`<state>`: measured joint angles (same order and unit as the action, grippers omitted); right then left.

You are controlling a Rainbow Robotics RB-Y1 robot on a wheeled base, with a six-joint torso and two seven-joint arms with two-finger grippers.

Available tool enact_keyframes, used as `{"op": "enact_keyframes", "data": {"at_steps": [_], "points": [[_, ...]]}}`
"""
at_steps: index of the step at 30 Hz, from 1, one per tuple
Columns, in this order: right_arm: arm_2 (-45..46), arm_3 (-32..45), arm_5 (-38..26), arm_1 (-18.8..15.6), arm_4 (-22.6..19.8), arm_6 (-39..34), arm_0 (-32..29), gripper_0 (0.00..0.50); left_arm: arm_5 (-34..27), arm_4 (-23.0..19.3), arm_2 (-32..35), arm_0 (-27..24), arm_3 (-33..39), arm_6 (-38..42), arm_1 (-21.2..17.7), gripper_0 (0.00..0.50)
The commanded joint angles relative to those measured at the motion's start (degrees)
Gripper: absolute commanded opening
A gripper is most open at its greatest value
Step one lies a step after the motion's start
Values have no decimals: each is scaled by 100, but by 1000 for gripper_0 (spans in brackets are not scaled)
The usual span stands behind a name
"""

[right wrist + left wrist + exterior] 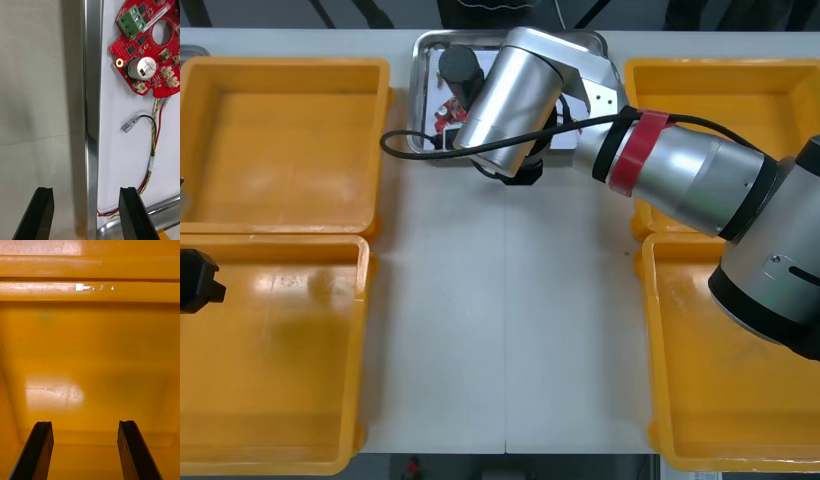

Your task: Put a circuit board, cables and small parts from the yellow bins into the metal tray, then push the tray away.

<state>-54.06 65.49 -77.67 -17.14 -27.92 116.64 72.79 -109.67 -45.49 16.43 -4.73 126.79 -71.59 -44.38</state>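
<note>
The metal tray (423, 60) stands at the table's far middle, white inside. My right gripper (86, 191) is open astride the tray's near rim (92, 93), one finger over the table and one over the white floor. Beyond the fingers a round red circuit board (146, 48) lies in the tray, with a red and yellow cable (153, 150) and a black cable (144, 118) beside it. In the front view the right wrist (515, 165) covers much of the tray, and a bit of the board (448, 112) shows. My left gripper (84, 423) hangs open over a bare bin floor.
Two yellow bins stand on the left (280, 140) (270, 350) and two on the right (720, 85) (720, 390), their visible floors bare. The left gripper (195, 280) sits at the left near bin's edge. The arm's own black cable (400, 148) loops beside the tray.
</note>
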Motion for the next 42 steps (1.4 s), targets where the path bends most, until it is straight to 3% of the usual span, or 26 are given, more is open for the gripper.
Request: {"op": "enact_keyframes", "data": {"at_steps": [1, 8, 13, 17, 22, 29, 30, 31, 37, 38, 40, 42], "points": [[739, 843, -696, 88, 190, 69, -142, 500, -33, 14, 141, 95, 162, -259, -238, 500], [1459, 2328, -2340, 88, 639, -63, -854, 500, -33, 14, 141, 95, 162, -259, -238, 500], [1969, 3348, -3233, 80, 604, -186, -1311, 500, -33, 14, 141, 95, 162, -259, -238, 500], [2391, 4332, -3233, -79, 357, -379, -1830, 500, -33, 14, 141, 95, 162, -259, -238, 500], [2751, 5352, -3233, -527, -73, -1390, -2454, 500, -33, 14, 141, 95, 162, -259, -238, 500], [3402, 5879, -3233, -755, -91, -2374, -2990, 500, -33, 14, 141, 95, 162, -259, -238, 500], [3551, 5914, -3233, -826, -135, -2568, -3069, 440, -33, 14, 141, 95, 162, -259, -238, 500], [3683, 5923, -3233, -887, -223, -2779, -3165, 416, -33, 14, 141, 95, 162, -259, -238, 500], [4325, 5949, -3233, -1309, -706, -3596, -3631, 419, -33, 14, 141, 95, 162, -259, -238, 500], [4439, 5967, -3233, -1388, -776, -3719, -3702, 427, -33, 14, 141, 95, 162, -259, -238, 500], [4597, 6029, -3233, -1467, -812, -3877, -3816, 500, -33, 14, 141, 95, 162, -259, -238, 500], [4746, 6134, -3233, -1555, -812, -3974, -3930, 500, -33, 14, 141, 95, 162, -259, -238, 500]]}}
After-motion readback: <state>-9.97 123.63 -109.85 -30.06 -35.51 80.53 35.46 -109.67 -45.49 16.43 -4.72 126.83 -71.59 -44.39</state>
